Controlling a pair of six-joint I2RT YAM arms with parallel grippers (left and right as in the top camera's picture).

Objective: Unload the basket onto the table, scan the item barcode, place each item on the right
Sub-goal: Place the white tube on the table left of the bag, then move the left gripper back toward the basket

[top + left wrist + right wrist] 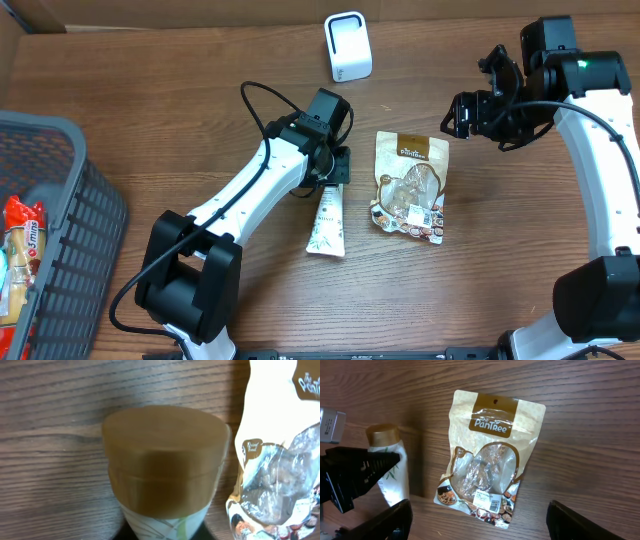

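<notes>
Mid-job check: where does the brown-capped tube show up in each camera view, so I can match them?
Overhead: the brown-capped tube is held up mid-table, immediately left of the snack pouch.
Left wrist: the tube fills the centre, cap end toward the camera; the pouch is along the right edge.
Right wrist: the tube is at the left, cap uppermost; the pouch is centre frame.
Shared landmark: the snack pouch, always on the tube's right.

Counting what is sitting on the bench (200, 60)
One pouch (410, 187), one white scanner (348, 46) and one grey basket (80, 230) are lying out, and one tube is held up; two arms (250, 185) are reaching over.
</notes>
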